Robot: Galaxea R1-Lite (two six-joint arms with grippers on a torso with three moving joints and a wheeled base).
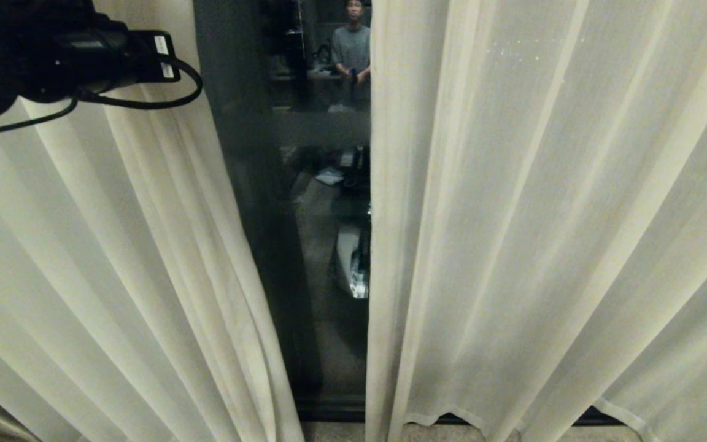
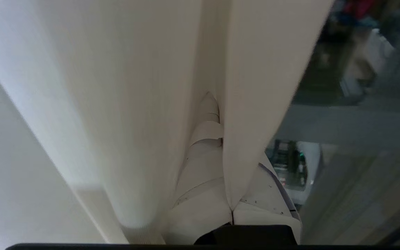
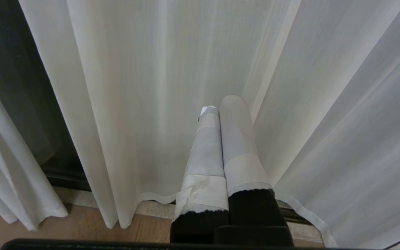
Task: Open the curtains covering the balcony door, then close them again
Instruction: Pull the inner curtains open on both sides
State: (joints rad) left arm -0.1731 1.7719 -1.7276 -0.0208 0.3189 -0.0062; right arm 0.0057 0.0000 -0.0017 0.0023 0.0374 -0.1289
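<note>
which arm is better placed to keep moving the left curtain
Left. The left gripper is shut with the left curtain's edge pinched between its fingers, and the arm is raised beside that panel. The right gripper is shut on nothing, low before the right curtain.

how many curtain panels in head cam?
2. One cream-white pleated fabric curtain panel hangs left of the exposed dark glass door strip; the other panel hangs right of it. Parts extend past the frame edges.
</note>
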